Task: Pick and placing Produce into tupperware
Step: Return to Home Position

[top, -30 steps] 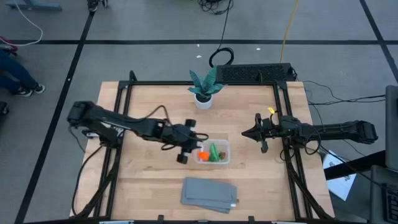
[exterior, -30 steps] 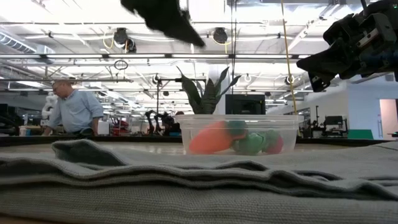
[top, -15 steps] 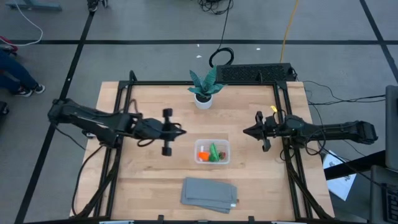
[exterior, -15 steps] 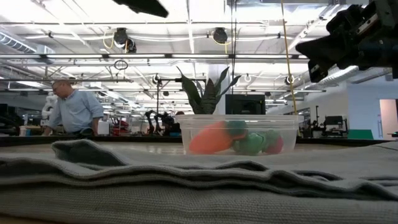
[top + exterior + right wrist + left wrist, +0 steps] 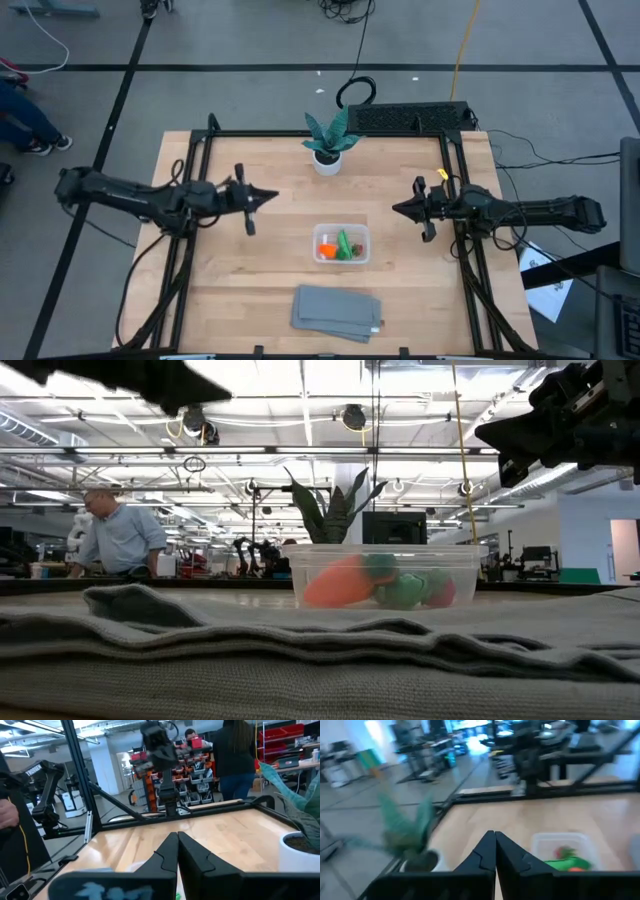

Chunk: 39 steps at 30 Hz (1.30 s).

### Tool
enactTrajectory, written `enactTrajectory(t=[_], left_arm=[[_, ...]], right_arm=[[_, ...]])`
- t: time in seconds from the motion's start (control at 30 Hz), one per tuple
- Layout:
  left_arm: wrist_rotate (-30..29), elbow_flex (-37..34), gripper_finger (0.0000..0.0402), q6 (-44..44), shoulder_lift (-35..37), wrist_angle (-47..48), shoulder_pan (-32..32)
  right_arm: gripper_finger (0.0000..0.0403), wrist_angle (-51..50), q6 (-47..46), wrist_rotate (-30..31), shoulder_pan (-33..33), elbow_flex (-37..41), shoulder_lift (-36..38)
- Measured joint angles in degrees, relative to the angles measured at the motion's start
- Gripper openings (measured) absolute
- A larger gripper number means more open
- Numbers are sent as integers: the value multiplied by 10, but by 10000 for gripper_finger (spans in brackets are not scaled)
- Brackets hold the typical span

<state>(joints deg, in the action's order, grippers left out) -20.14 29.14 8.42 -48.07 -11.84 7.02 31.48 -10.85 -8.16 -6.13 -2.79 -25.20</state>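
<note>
Seeing left gripper [image 5: 268, 197] clenched on nothing: fingers [image 5: 487, 851] pressed flat together in its wrist view. Hanging above the wooden table [image 5: 250, 270], tips aimed across at the other arm.

Same for right gripper [image 5: 395, 210]: clamped tight, empty, fingers [image 5: 169, 851] meeting at the tip. Raised off the table too, facing the left one, well apart from it.

Found the tupperware [image 5: 360, 245] between the two grippers, off their shared line toward the cloth side. Closer to the right tips than the left, touching neither. Resting upright on the table, no lid on it.

Holding all three produce pieces:
- orange carrot [image 5: 326, 249] at the end nearest the left gripper, leaning on the wall in the low view [image 5: 335, 582]
- green pod [image 5: 344, 243] just beside it, mid-container
- red berry piece [image 5: 443, 592] at the end nearest the right gripper, touching the green; barely readable from above

Beyond the tupperware from both grippers: folded grey cloth [image 5: 338, 310], flat near the table edge.

On the opposite side of the grippers' line: potted plant [image 5: 328, 140], upright, clear of both.

Behind the table in the low view: person in a light blue shirt [image 5: 120, 538].
</note>
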Motion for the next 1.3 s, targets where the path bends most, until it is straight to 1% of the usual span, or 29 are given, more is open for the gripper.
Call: enactTrajectory(t=[0.13,0.23,0.3,0.4,0.57,0.67,0.77,0.93,1.0,1.23,1.3], left_arm=[[5,-65,0,-30,36,-43,-48],[30,-102,0,-28,78,-62,-49],[30,-122,0,-30,107,-64,-38],[6,-144,0,-37,145,-60,-14],[-58,-156,0,-39,187,1,54],[-97,-156,0,-29,200,25,100],[-132,-156,0,-10,210,27,142],[-209,-156,0,5,223,50,189],[-220,-156,0,9,225,56,196],[-220,-158,0,14,228,59,198],[-216,-172,0,24,234,39,196]], right_arm=[[0,0,5,0,0,0,6],[0,-1,9,0,0,0,13],[0,-4,9,0,0,0,18],[0,-10,9,5,0,0,24],[0,-8,11,6,0,0,38],[0,-13,10,6,0,0,47],[0,-18,6,6,0,0,53],[0,-20,-4,6,0,0,57],[0,-24,-3,6,0,0,57],[0,-31,0,6,0,0,57],[0,-31,0,6,0,0,57]])
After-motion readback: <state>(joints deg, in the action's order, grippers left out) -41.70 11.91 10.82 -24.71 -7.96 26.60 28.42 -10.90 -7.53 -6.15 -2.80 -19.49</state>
